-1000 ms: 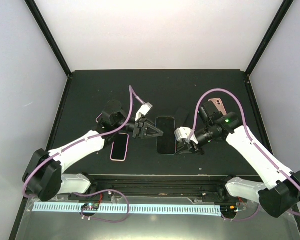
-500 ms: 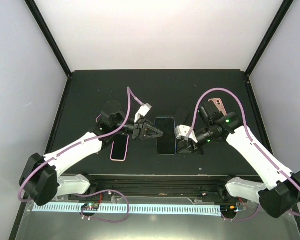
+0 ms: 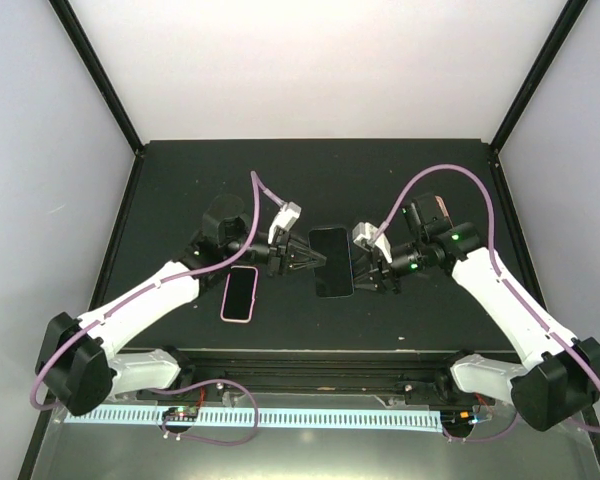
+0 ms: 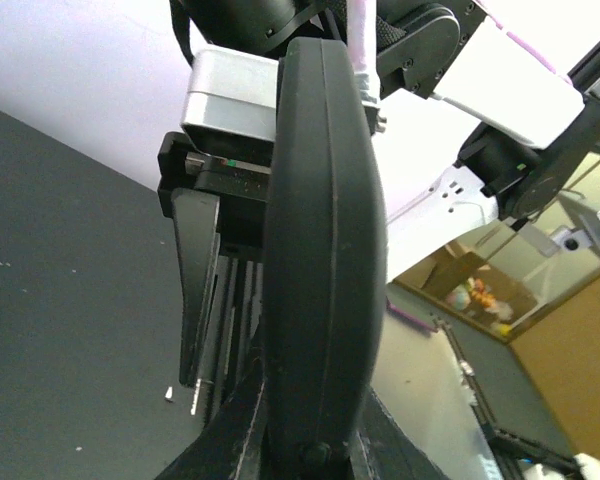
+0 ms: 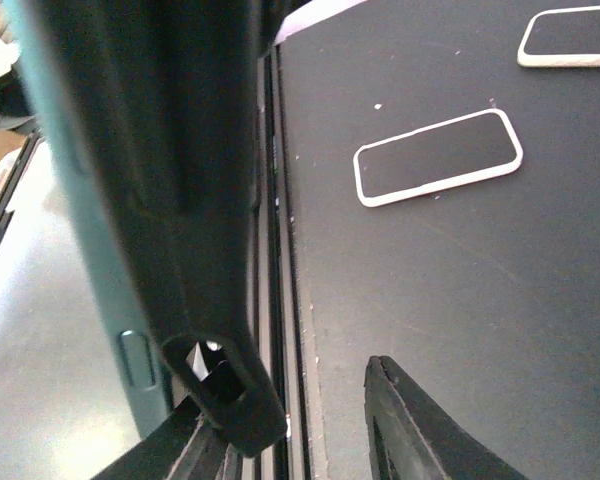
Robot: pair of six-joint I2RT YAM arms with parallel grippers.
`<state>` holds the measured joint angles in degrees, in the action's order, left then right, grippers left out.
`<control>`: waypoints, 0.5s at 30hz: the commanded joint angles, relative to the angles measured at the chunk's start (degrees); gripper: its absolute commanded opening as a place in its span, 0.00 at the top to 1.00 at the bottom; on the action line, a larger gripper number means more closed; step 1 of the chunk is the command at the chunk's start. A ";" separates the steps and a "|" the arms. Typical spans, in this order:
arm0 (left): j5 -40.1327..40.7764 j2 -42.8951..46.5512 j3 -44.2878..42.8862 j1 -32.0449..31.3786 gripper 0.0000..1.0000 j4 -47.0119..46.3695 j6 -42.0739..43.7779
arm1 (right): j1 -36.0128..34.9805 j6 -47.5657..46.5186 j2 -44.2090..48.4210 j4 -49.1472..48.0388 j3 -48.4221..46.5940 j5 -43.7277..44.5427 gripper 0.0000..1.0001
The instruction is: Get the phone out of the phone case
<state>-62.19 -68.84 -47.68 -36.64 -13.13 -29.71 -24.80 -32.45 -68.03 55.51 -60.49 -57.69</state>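
Observation:
The phone in its dark case [image 3: 332, 262] is held up off the table between my two grippers. My left gripper [image 3: 305, 262] is shut on the case's left edge. In the left wrist view the black case [image 4: 325, 250] stands edge-on between the fingers, filling the middle. My right gripper [image 3: 372, 272] is at the case's right edge. In the right wrist view a black case lip with a cutout [image 5: 220, 390] stands off the teal phone side [image 5: 90, 300]. One right fingertip [image 5: 420, 430] stays apart from the case.
A pink-rimmed case [image 3: 239, 294] lies on the table left of the held phone; it also shows in the right wrist view [image 5: 438, 158]. A pink phone [image 3: 437, 212] and a dark case [image 3: 365, 232] lie at the back right. The table's front rail [image 5: 275, 250] runs below.
The phone in its case has moved away from the near edge and tilted. Both grippers moved with it, and the right wrist swung back toward the pink phone.

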 commanded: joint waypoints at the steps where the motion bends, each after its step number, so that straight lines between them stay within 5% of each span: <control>1: -9.72 2.08 -2.59 -5.49 0.98 12.20 7.91 | 1.62 6.04 1.71 -17.91 -2.80 -0.51 0.65; 7: -5.93 2.12 -2.08 -5.63 0.99 14.13 11.58 | 1.57 2.75 2.85 -13.84 -4.15 -8.29 0.48; 15: -1.60 -0.67 -2.87 -5.63 0.99 14.62 11.71 | 1.59 -2.72 1.39 -6.88 -7.50 -16.87 0.47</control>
<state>-61.23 -66.65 -50.63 -39.22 -6.74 -18.55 -23.51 -33.78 -66.72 55.51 -62.50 -63.57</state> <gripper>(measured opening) 0.121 0.534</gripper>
